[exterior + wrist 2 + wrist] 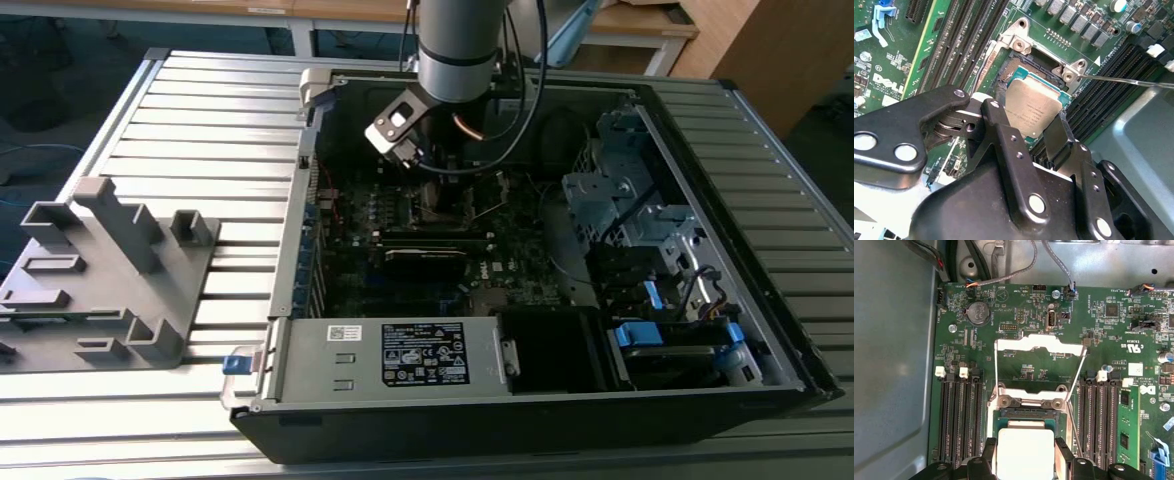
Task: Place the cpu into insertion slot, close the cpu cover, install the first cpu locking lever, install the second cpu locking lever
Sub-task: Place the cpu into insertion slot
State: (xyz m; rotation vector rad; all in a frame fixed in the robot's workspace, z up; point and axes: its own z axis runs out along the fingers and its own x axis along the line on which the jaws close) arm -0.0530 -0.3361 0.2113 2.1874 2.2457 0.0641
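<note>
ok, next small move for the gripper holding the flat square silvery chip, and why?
Probably ease straight down: the gripper holds the silvery square cpu over the black square insertion slot, and the silvery frame cpu cover stands open.

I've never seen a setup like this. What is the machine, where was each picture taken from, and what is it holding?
It is one robot arm reaching down into an open desktop computer that lies on a slatted table. The exterior view looks on from off the arm. Both wrist views come from cameras riding on the arm, looking at the green circuit board. The gripper is closed on a square silvery chip, held over the black socket. The socket's thin metal cover frame is flipped open at the socket's edge. A grey plastic fixture sits on the table at the exterior view's left.
</note>
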